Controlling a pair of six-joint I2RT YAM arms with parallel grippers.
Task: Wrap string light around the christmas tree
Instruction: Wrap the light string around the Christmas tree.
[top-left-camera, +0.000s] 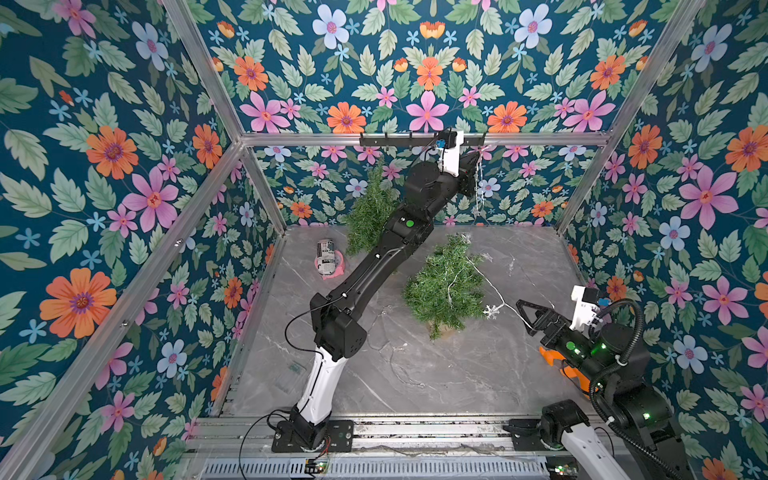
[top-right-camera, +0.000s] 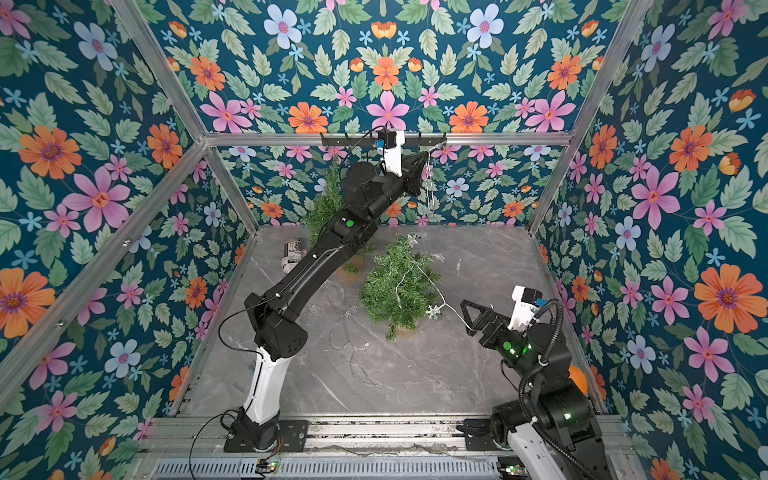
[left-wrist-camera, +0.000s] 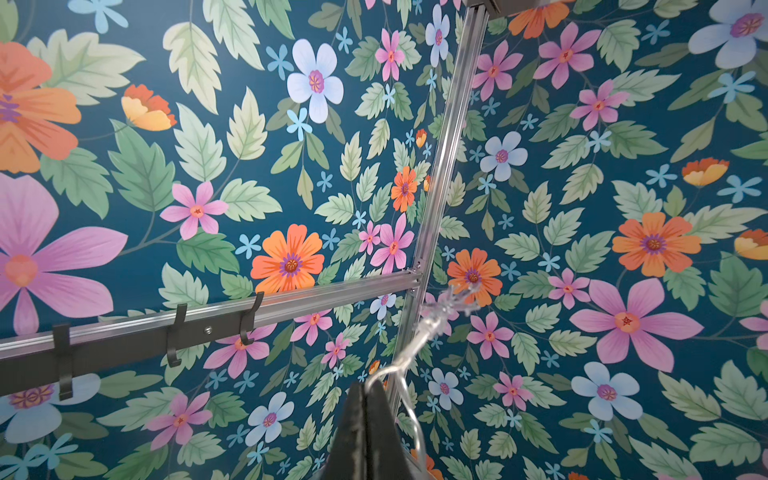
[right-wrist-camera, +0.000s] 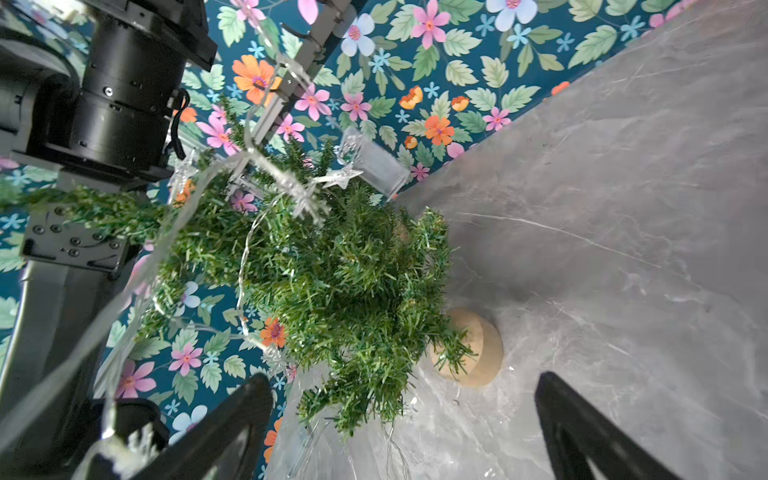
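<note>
The christmas tree (top-left-camera: 446, 286) stands mid-table on a wooden base (right-wrist-camera: 478, 349); it also shows in the other top view (top-right-camera: 395, 286) and in the right wrist view (right-wrist-camera: 340, 274). The string light (top-left-camera: 492, 311) lies over its branches. One strand rises to my left gripper (top-left-camera: 473, 164), held high by the back rail. In the left wrist view that gripper (left-wrist-camera: 365, 390) is shut on the thin wire, and a star light (left-wrist-camera: 453, 301) hangs just beyond it. My right gripper (top-left-camera: 525, 319) (right-wrist-camera: 399, 415) is open to the right of the tree. The wire runs close beside one finger (right-wrist-camera: 245, 415).
A second green tree (top-left-camera: 370, 212) stands at the back, partly behind the left arm. A printed can (top-left-camera: 330, 257) lies at the back left. An orange object (top-left-camera: 557, 361) sits under the right arm. A black hook rail (top-left-camera: 415, 139) crosses the back wall. A clear box (right-wrist-camera: 374, 166) lies behind the tree.
</note>
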